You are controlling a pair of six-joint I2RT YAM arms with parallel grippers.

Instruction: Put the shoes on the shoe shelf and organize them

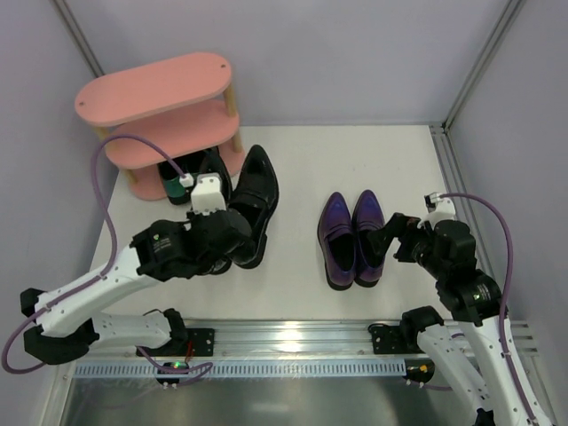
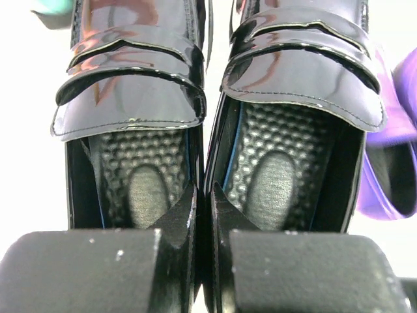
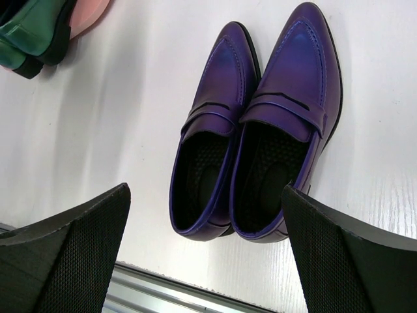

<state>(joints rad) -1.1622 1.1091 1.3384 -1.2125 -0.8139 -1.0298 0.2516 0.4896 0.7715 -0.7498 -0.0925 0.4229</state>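
Pale lilac walls box in the white tabletop [image 1: 302, 169], and I'm reading it left to right. At ten o'clock stands the pink three-tier shelf [image 1: 155, 93], oval boards on pale wooden posts. The teal-green glossy loafers [image 1: 171, 184] sit tucked on its bottom board. The top board is bare, and so is what I can see of the middle one.

At four o'clock from the shelf are the black patent loafers [image 1: 255, 197], toes toward twelve. My left gripper [image 2: 202, 212] is on them: jaws narrow, one finger [image 2: 174, 222] down inside each shoe, pinching the two touching inner walls together. The soles are off the table. So the black pair is the step in hand, I judge.

Next call: swing both as one to eleven o'clock, and slide them level onto a free board without clipping a post.

Over at three o'clock, the purple pointed-toe loafers [image 1: 351, 238] lie side by side, touching, on the table. My right gripper [image 1: 393, 238] hangs at their heel end, jaws wide, holding nothing. I'd take that pair next.
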